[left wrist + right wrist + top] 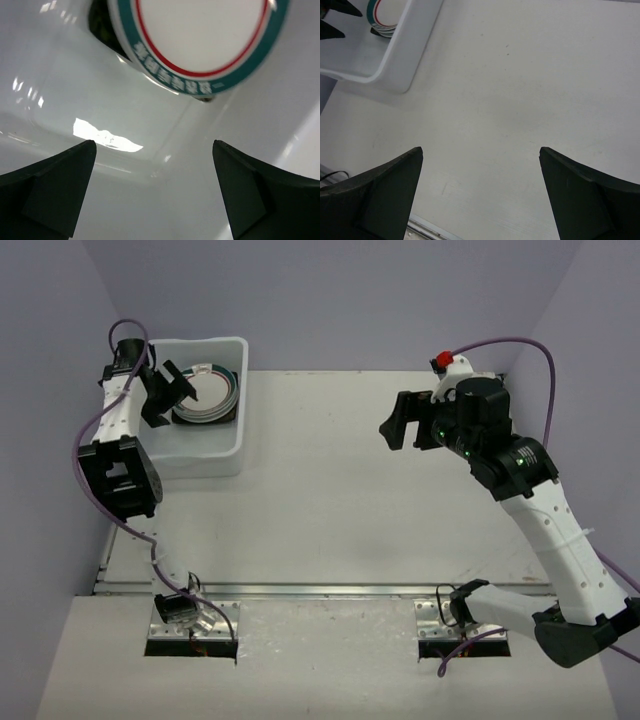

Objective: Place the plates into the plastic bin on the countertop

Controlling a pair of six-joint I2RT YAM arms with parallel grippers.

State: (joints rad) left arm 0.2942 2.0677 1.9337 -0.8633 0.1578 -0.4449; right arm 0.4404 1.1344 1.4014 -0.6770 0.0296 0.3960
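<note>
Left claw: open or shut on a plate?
Open. The left claw gapes wide, empty, over the white translucent plastic bin; the round teal-rimmed white plate lies clear of it.

White arm links (pixel 550 525), black joints (pixel 118 475), black right claw (pixel 392 420) — purple cables (pixel 520 340)

The round plate (pixel 200 30) on top of the pile inside the plastic bin (pixel 75 100) has a row of small white letters on its teal rim. The letters are too blurry to read. Nothing else in the bin has words, numbers or signs that can be read, and neither does the countertop (pixel 520 100) beside the bin.
</note>
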